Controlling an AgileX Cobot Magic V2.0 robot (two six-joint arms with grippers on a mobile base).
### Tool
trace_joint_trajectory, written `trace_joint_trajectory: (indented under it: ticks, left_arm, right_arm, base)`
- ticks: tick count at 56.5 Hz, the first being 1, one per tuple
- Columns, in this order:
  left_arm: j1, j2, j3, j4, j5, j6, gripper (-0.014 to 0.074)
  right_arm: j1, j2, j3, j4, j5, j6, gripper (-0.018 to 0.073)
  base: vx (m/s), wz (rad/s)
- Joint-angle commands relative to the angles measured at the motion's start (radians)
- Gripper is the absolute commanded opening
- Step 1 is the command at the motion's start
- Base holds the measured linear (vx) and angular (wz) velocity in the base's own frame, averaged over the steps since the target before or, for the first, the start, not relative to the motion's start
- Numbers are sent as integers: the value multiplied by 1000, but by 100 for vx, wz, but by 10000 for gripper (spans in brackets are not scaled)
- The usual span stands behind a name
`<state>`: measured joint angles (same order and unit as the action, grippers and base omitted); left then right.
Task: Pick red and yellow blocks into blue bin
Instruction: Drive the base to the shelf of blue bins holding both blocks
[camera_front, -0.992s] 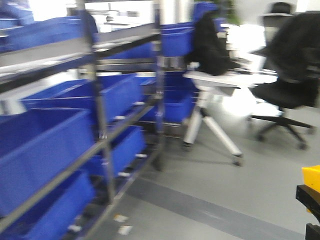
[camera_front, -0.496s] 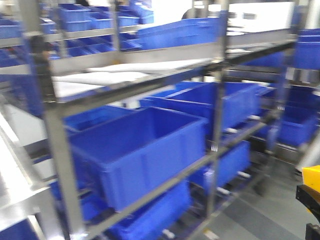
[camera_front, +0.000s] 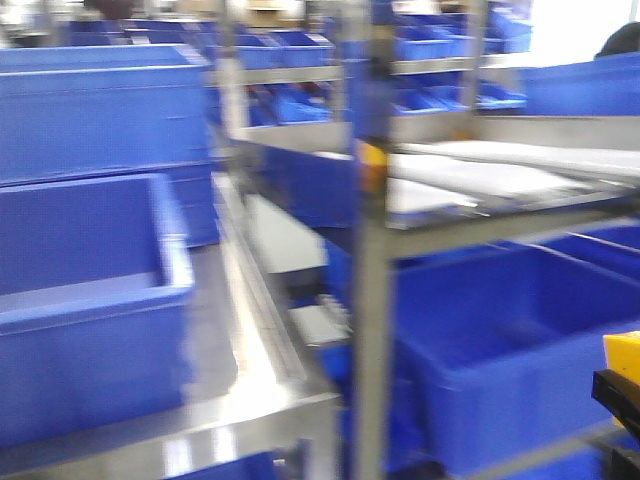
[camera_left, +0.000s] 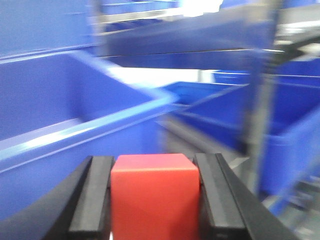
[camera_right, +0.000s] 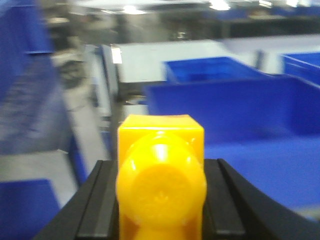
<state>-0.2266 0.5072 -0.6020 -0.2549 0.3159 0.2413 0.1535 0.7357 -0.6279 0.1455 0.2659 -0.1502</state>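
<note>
In the left wrist view my left gripper (camera_left: 154, 165) is shut on the plain red cube (camera_left: 154, 200), its black fingers (camera_left: 92, 200) pressed against both sides. My right gripper (camera_right: 161, 167) is shut on the yellow brick (camera_right: 161, 190), whose round stud faces the camera. That yellow brick (camera_front: 622, 355) also peeks in at the right edge of the front view. A large deep blue bin (camera_front: 90, 300) with a thick rim stands on a steel table at the left, and its rim (camera_left: 85, 127) runs ahead of the left gripper. The picture is motion-blurred.
The steel table (camera_front: 240, 400) has a shiny front edge. A metal rack post (camera_front: 372, 330) stands just right of it, with more blue crates (camera_front: 500, 350) on the rack's shelves. Other blue crates (camera_right: 225, 100) lie ahead of the right gripper.
The front view has swung left, from a desk and office chair past the rack to the steel table with the bin. Both blocks stay held.
</note>
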Motion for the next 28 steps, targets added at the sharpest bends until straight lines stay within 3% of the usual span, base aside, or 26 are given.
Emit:
trace_joint_trajectory:
  ticks: [1, 15, 28]
  left_arm:
    - [0, 1, -24, -13, -75, -7, 2]
    - [0, 1, -24, -13, -75, -7, 2]
    - [0, 1, -24, -13, -75, -7, 2]
  right_arm:
    - [-3, -5, -28, -2, -85, -5, -10]
    - [-3, -5, -28, -2, -85, -5, -10]
    - [-3, -5, -28, -2, -85, -5, -10]
  base:
    - [12, 87]
    - [9, 77]
    - [4, 34]
